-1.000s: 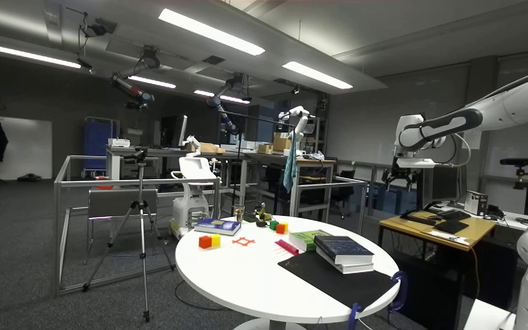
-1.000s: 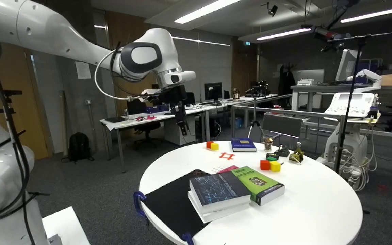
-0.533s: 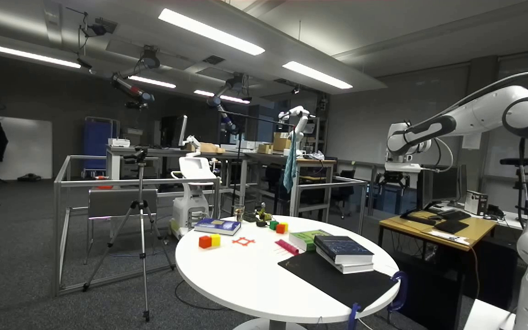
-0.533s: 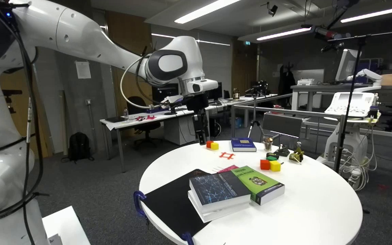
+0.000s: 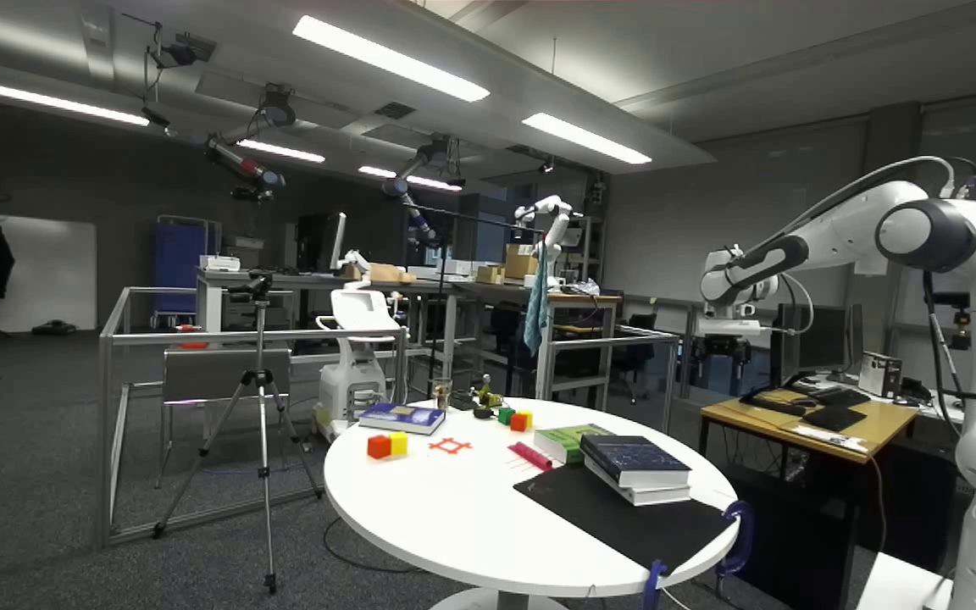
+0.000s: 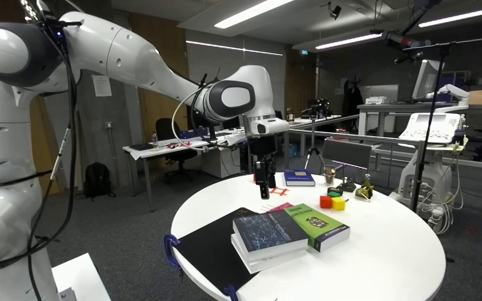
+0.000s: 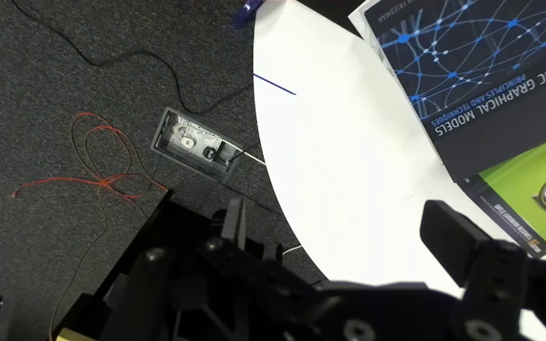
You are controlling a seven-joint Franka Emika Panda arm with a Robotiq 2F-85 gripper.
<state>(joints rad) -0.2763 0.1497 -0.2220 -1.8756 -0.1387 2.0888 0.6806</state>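
My gripper stands open in the wrist view, its black fingers wide apart with nothing between them. Below lie the white round table and its edge. A dark blue-patterned book and a green book appear at the upper right there. In an exterior view the gripper hangs in the air behind the dark book, which rests on a white book and overlaps the green book. It hides most of a red and yellow cube pair. An exterior view shows the gripper above table height.
On the table are a blue book, a red lattice piece, a pink piece, several coloured cubes and a glass. Blue clamps grip the edge by a black mat. A wooden desk stands behind.
The arm has swung and lowered: the gripper moves right and down in an exterior view, and left and slightly down in the opposite one. Objects on the table have stayed put.
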